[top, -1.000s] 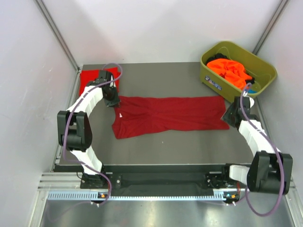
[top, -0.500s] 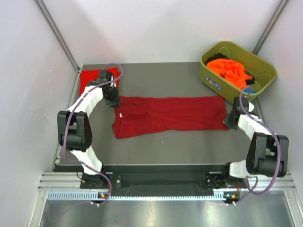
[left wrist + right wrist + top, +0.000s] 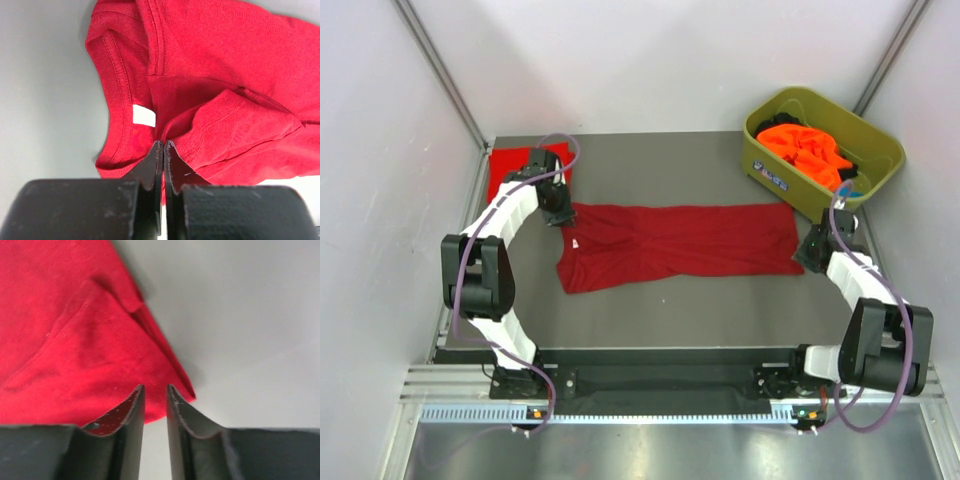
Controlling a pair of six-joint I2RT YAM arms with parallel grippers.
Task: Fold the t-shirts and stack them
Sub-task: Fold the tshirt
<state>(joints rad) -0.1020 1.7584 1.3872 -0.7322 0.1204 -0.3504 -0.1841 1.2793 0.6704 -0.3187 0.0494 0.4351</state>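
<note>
My left gripper (image 3: 163, 145) pinches shut on the collar end of the dark crimson cloth t-shirt (image 3: 680, 240) spread on the grey worktop (image 3: 720, 300), but my right gripper (image 3: 155, 388), barely parted and empty at the hem corner, could miss it and skew the fold.

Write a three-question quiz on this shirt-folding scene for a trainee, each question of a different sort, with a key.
1. Which one has its jaws standing apart: the left gripper or the right gripper?
2. True or false: the orange shirts lie in the olive-green tub.
3. The white neck label of the crimson t-shirt lies: A) at the end by the left gripper; B) at the end by the right gripper; C) inside the tub.

Key: 1 the right gripper; 2 true; 3 A.
</note>
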